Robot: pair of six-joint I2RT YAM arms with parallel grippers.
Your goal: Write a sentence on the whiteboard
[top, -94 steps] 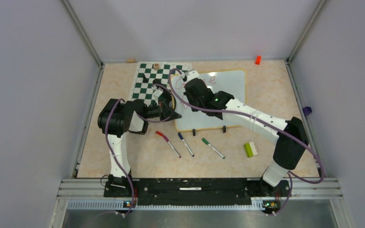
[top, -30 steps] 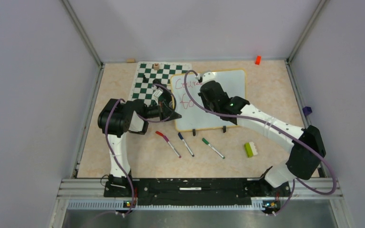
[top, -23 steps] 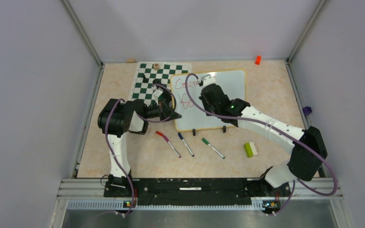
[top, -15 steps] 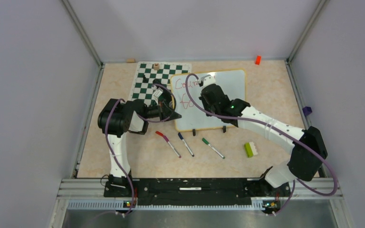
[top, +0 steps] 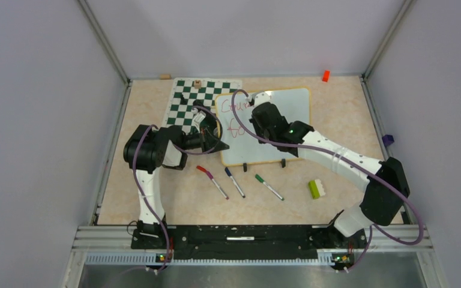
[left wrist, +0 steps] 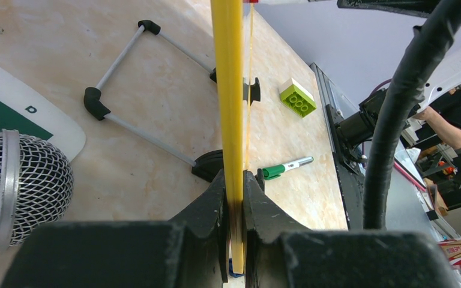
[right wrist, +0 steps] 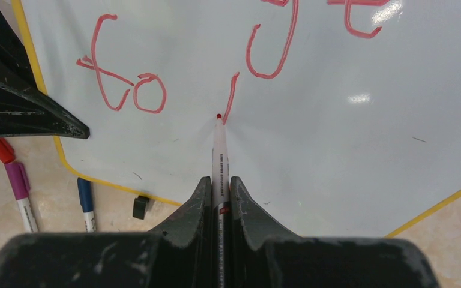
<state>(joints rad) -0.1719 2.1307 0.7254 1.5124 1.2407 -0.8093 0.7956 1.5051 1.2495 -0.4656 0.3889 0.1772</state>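
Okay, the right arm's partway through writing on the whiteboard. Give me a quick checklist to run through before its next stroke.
1. Marker grip: right fingers shut on the red marker, barrel centred. Ok.
2. Tip: it meets the foot of a short red stroke on the whiteboard. Ok.
3. Board steadied: left fingers shut on its yellow rim. Ok.
4. Room ahead: bare board beside the stroke. Ok.
5. Finished: the sentence stops at "to" plus that stroke. Not yet.
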